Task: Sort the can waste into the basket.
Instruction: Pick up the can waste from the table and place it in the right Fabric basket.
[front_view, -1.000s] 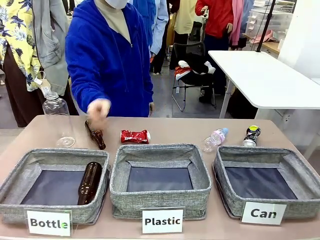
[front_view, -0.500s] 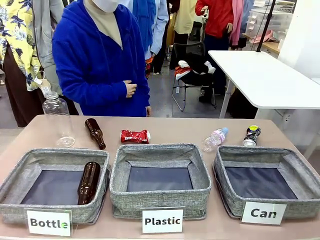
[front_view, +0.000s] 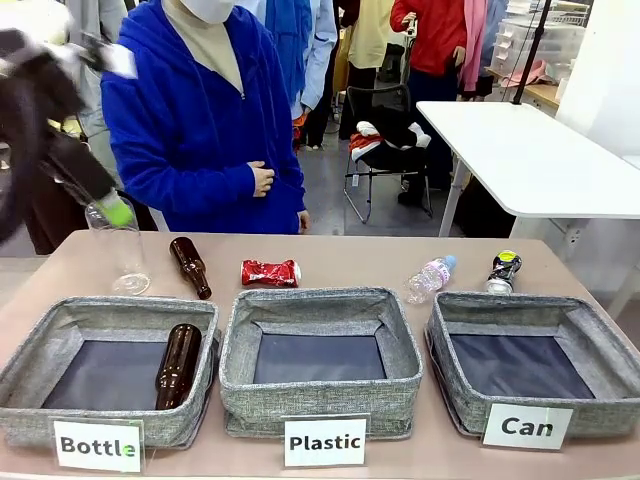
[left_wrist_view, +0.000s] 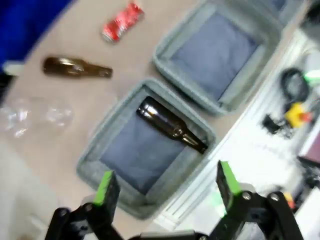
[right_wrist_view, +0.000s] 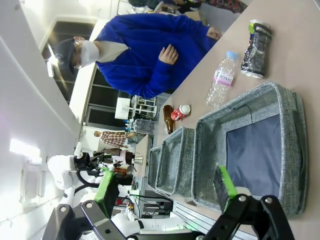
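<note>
Observer: Front view first. Red can (front_view: 270, 272) lies on its side on the worktop (front_view: 340, 250), just behind the far rim of the Plastic basket (front_view: 320, 300). Black can (front_view: 504, 270) sits at the far right, just behind the Can basket (front_view: 600, 345), with a small clear bottle (front_view: 431, 278) lying near it.

Checker: So both cans are outside the Can basket?

Observer: Yes, both are on the worktop. The basket's dark base shows, and the "Can" sign (front_view: 527, 426) stands in front. Bottle basket (front_view: 110, 305) holds one brown bottle (front_view: 178, 365). A second brown bottle (front_view: 190, 267) lies behind it, beside an upright large clear bottle (front_view: 115, 240).

Checker: Left hand?

Observer: Left hand (front_view: 112, 208) is blurred at upper left, over the large clear bottle, with one green pad showing. Its grasp is unreadable from this side. Person in blue jacket (front_view: 200, 120) stands at the far edge.

Checker: Left wrist view.

Observer: Left hand (left_wrist_view: 166, 186) is released, green pads wide apart with nothing between them. Beneath it is the Bottle basket with its brown bottle lying diagonally. The second brown bottle and the red can (left_wrist_view: 121, 22) are farther off on the worktop.

Checker: Right wrist view.

Observer: Right hand (right_wrist_view: 165, 185) is released as well, fingers spread and holding nothing. It hangs by the near side of the Can basket (right_wrist_view: 295, 150). Black can (right_wrist_view: 256, 47) and the small clear bottle sit beyond the basket's far rim. Red can is well apart, past the Plastic basket.
</note>
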